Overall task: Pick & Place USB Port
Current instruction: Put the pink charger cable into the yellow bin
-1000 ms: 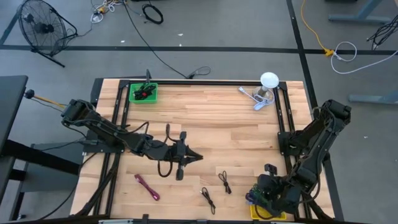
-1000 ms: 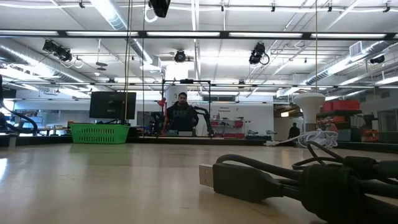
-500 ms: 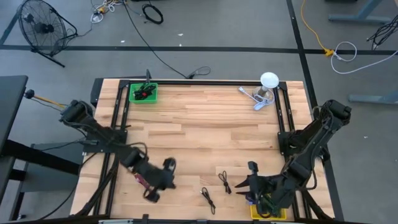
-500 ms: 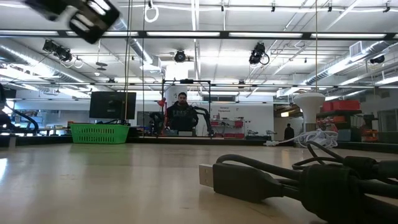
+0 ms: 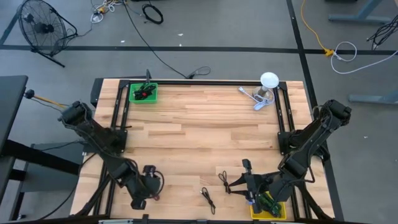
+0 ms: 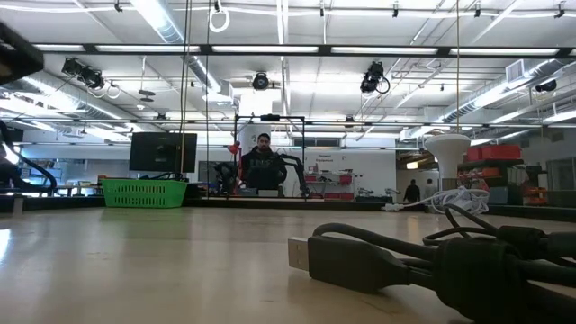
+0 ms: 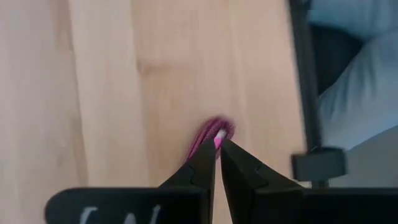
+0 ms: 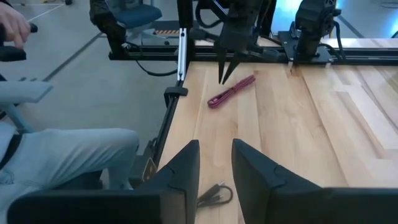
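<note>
A pink USB cable [image 8: 231,91] lies flat near the table's near left corner; in the high view my left arm hides it. My left gripper [image 7: 217,147] [image 5: 146,185] points down with its fingers shut, its tips just above one end of that cable [image 7: 211,133]. My right gripper [image 8: 214,155] [image 5: 230,184] is open, raised and pointing toward the table's left, with a black cable [image 5: 224,180] [image 8: 214,195] lying below its fingers. Another black cable [image 5: 208,198] lies near the near edge. A black USB plug [image 6: 301,254] fills the low view's foreground.
A green basket [image 5: 143,93] sits at the far left, a white lamp-like object [image 5: 267,83] at the far right, and a yellow-green item [image 5: 268,206] at the near right corner. A seated person's leg [image 8: 68,155] is beside the table's near edge.
My left gripper has swung from the table's middle toward the near left corner and turned to point down over the pink cable. My right gripper has reached from the near right corner toward the table's left, above the black cable. No cable has moved.
</note>
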